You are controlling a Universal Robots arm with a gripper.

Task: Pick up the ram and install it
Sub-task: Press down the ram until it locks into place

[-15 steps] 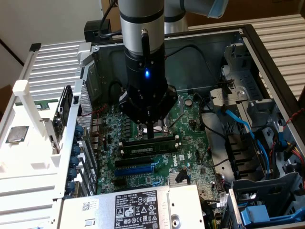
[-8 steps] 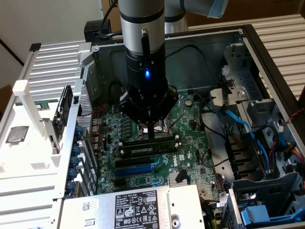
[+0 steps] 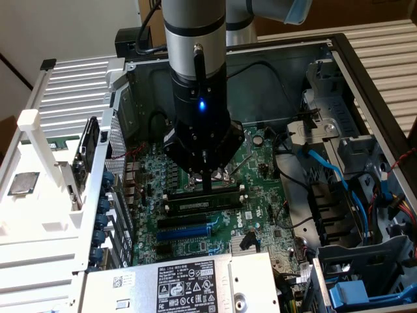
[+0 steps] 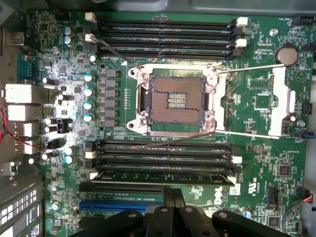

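The ram, a long, narrow, dark green-black circuit stick with black chips along its face, lies in the memory slot farthest from the square metal CPU socket on that bank, with a black expansion slot just beyond it. In the exterior view I see the same stick lying level along its slot, directly under me.

My gripper is clenched, the two black fingers pressed together with nothing between them. In the exterior view the tip comes down just above or onto the stick's upper edge, about midway along it; I cannot tell whether it touches.

So I judge the picking up is done and I am in the installing step: the stick is already in its slot, and my closed fingers act as a pusher rather than a clamp. Whether it is fully seated I cannot say. The white end clips of the neighbouring empty black slots, nearer the CPU socket, stand out, but those on the stick's own slot are too hard to make out for me to call them latched.

The next move, as I judge it, calls for a straight push down along the stick's top edge, square to the green motherboard, without tilting the stick toward the CPU socket or away from it. Pressing off-centre could seat one end and leave the other proud.
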